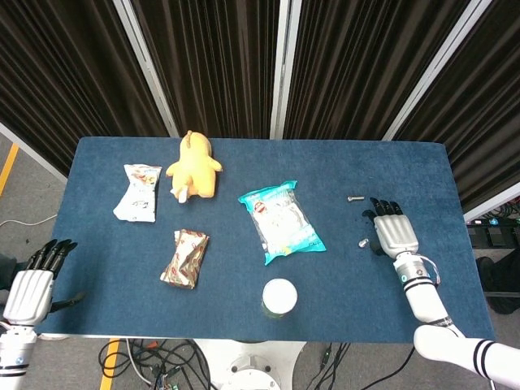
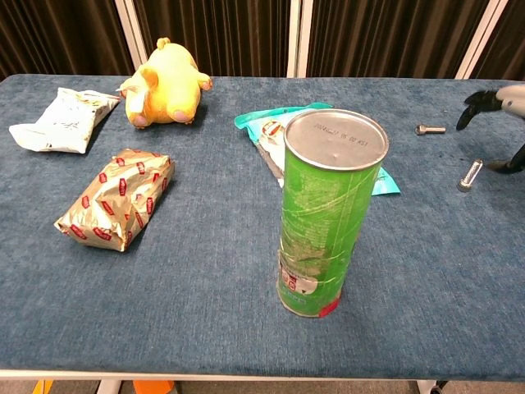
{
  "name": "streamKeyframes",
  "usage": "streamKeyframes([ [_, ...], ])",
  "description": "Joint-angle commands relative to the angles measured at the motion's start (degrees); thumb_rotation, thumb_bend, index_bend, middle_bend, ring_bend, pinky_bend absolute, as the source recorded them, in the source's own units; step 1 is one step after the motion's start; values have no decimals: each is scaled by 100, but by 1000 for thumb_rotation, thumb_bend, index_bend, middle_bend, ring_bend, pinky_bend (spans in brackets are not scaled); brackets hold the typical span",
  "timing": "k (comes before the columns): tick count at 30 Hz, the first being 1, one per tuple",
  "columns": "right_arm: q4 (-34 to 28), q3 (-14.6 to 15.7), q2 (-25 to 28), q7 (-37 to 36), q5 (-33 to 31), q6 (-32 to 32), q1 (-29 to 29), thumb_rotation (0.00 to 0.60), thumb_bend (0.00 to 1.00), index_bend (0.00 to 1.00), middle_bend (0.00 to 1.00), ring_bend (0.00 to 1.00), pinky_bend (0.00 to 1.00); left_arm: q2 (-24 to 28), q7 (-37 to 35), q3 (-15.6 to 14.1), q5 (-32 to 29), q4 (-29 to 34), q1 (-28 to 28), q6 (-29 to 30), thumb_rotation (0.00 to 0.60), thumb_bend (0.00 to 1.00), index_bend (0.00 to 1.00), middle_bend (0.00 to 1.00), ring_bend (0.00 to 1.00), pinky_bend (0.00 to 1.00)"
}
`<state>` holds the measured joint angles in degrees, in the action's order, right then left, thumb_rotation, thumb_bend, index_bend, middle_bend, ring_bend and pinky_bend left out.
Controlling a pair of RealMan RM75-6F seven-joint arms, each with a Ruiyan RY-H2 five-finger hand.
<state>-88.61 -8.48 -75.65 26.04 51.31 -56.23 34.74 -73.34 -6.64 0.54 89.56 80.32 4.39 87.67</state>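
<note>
Steel-grey, the near bolt [image 1: 363,242] lies on the blue worktop [image 1: 455,203] just beside my right hand [image 1: 394,236], on its inner side, toward the teal snack bag [image 1: 280,219]. In the head view that hand rests palm down, fingers extended and pointing away from me, spread a little, holding nothing. A second bolt [image 1: 353,198] lies a little farther out, to the left of the fingertips. My left hand [image 1: 32,288] hangs off the worktop's near left corner, fingers straight and empty, well apart from both bolts; the right is plainly nearer.

From the chest view, the near bolt [image 2: 469,176] lies with its long axis slanting away toward the right, head end nearer me. Dark fingers and part of the white shell of my right hand [image 2: 499,103] show at the frame edge, one thumb-side tip close to the bolt; I can't tell if it touches. The far bolt [image 2: 429,129] lies crosswise. The green can [image 2: 328,213] stands upright in front.
</note>
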Motion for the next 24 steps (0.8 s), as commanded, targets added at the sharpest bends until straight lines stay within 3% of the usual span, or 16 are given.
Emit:
streamKeyframes([
  [1, 116, -82, 68, -121, 158, -226, -61, 600, 223, 221, 20, 0, 0, 5, -13, 0, 5, -1, -1, 6, 600, 9, 143, 123, 51, 168],
  [6, 784, -227, -108, -175, 119, -160, 78, 600, 224, 244, 25, 0, 0, 0, -14, 1, 12, -1, 8, -1, 600, 10, 143, 123, 51, 168],
  [15, 2719, -268, -1089, -321, 239, 704, 665, 600, 237, 282, 31, 0, 0, -13, -9, 4, -32, -29, 1, -28, 600, 9, 143, 123, 51, 168],
  [24, 4141, -253, -1854, -878, 554, 1359, 969, 600, 243, 299, 37, 0, 0, -51, -79, 25, -62, -140, 13, -50, 600, 9, 143, 123, 51, 167],
])
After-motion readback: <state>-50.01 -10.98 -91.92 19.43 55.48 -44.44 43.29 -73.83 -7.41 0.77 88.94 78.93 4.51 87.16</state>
